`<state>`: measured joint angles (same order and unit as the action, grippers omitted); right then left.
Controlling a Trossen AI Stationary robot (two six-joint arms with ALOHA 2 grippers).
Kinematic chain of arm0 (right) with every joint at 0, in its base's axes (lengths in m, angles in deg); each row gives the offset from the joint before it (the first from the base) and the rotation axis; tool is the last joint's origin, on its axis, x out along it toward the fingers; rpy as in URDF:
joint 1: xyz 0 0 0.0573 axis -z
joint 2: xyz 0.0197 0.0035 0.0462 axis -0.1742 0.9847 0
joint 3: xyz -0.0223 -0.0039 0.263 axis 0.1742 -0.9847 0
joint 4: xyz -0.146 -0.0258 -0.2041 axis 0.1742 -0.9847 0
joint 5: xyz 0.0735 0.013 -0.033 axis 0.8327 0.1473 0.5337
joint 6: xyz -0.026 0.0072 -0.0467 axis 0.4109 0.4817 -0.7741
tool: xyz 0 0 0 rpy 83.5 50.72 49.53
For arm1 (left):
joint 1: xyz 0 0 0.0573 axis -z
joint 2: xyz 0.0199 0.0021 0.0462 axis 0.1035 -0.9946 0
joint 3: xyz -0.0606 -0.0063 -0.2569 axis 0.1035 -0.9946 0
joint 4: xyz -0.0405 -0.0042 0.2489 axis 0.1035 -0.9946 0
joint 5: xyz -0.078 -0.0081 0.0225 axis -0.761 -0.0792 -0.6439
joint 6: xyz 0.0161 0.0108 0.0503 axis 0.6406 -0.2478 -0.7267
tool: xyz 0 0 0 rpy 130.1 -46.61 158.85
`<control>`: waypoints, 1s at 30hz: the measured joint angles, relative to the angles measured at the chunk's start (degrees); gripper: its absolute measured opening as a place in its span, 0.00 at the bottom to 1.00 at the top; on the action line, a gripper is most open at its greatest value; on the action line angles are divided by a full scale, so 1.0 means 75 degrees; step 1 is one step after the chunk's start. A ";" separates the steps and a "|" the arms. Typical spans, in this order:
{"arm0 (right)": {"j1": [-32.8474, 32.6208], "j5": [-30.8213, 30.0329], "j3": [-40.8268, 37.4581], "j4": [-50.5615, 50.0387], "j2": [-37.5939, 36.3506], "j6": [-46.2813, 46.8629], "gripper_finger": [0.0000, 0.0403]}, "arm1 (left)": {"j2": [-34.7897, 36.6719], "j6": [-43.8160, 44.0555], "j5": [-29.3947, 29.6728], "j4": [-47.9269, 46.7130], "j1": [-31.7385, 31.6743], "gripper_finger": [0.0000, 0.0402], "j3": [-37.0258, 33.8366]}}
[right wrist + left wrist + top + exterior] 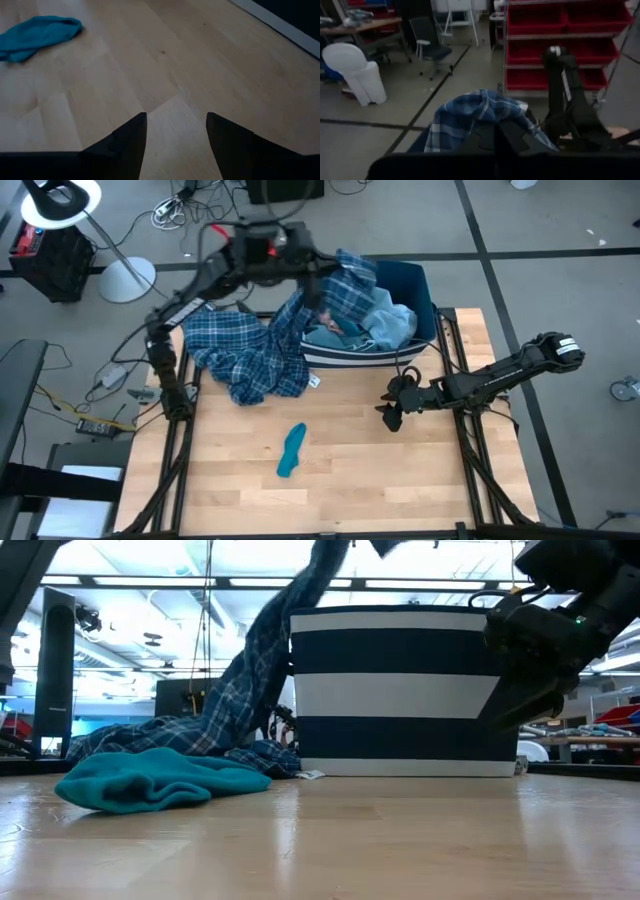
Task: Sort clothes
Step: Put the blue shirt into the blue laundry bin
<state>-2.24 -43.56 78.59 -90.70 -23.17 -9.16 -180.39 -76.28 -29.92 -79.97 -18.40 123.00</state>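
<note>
Teal fleece sock (pixel 150 780) lies nearest the low camera, flat on the pale wooden counter (pixel 400 470), left of centre and toward the front edge. Its long axis runs roughly front to back, slightly tilted; which end is the toe cannot be told.

Large blue-white plaid cotton shirt (pixel 262 345) is draped from the counter's rear-left area up over the rim of the navy-and-white striped fabric bin (pixel 420 295) at the rear edge. The left gripper (pixel 310 280) holds the shirt's upper part above the bin, fingers clamped on the cloth. Light-blue denim piece (pixel 390 325) sits inside the bin.

All garments are judged light, limp and non-fragile; pinch a raised fold or a hem.

The right gripper (pixel 176 127) hovers over bare counter near the right edge, fingers apart, empty.
</note>
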 joint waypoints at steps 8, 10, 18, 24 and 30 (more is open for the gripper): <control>0.0000 -0.0003 0.0000 -0.0005 0.0000 -0.0056 0.51 | -0.1025 -0.0377 0.0035 -0.0619 -0.0061 0.04 -0.0121; 0.0000 -0.0006 0.0000 -0.0005 0.0000 -0.0122 0.51 | -0.1313 -0.0377 0.0068 -0.0841 -0.0058 0.06 -0.0129; 0.0000 -0.0003 0.0000 0.0004 0.0000 -0.0122 0.51 | -0.2364 -0.0330 0.0147 -0.1602 -0.0186 0.22 -0.0129; 0.0000 -0.0003 0.0000 0.0007 0.0000 -0.0128 0.50 | -0.2745 -0.0379 0.0173 -0.2073 -0.0236 0.32 -0.0129; 0.0000 -0.0003 0.0000 0.0008 0.0000 -0.0134 0.50 | -0.2534 -0.0715 0.0266 -0.2351 -0.0249 0.32 -0.0129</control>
<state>-2.24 -43.58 78.59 -90.64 -23.17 -10.16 -199.40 -81.64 -27.92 -97.60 -20.26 122.03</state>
